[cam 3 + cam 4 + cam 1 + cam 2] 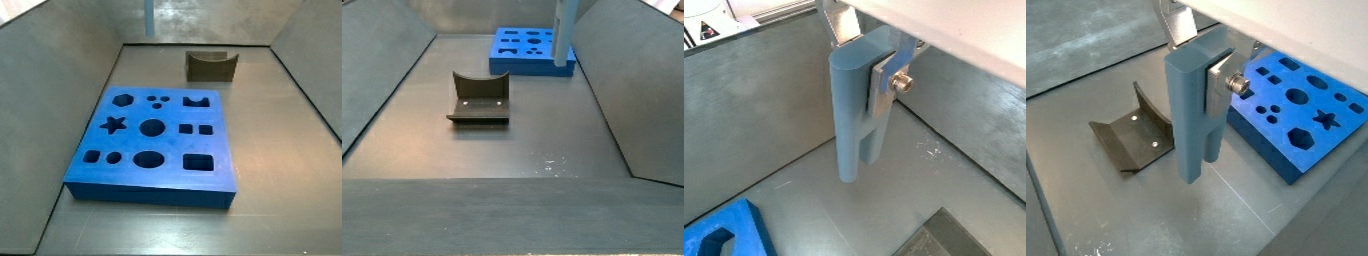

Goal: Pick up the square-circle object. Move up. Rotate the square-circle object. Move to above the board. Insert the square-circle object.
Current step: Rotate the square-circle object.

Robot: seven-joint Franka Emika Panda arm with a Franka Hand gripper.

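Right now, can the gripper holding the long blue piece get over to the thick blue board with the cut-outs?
Probably yes. The gripper holds the long blue piece off the floor, and the blue board lies beside it with nothing between; the olive U-shaped block sits on the other side.

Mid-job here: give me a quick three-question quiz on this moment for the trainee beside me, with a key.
1. True or false: the gripper holds the long light-blue piece clear of the floor.
2. In a side view, which lies nearer the camera: A) the board, B) the olive-brown U-shaped block?
3. Fill in: the held piece hangs ____ (upright / flat).

Key
1. True: in both wrist views a silver finger presses its side, and its lower end hangs above the grey floor.
2. B: the U-shaped block sits mid-floor, the board at the far end.
3. Upright: its long axis points down at the floor.
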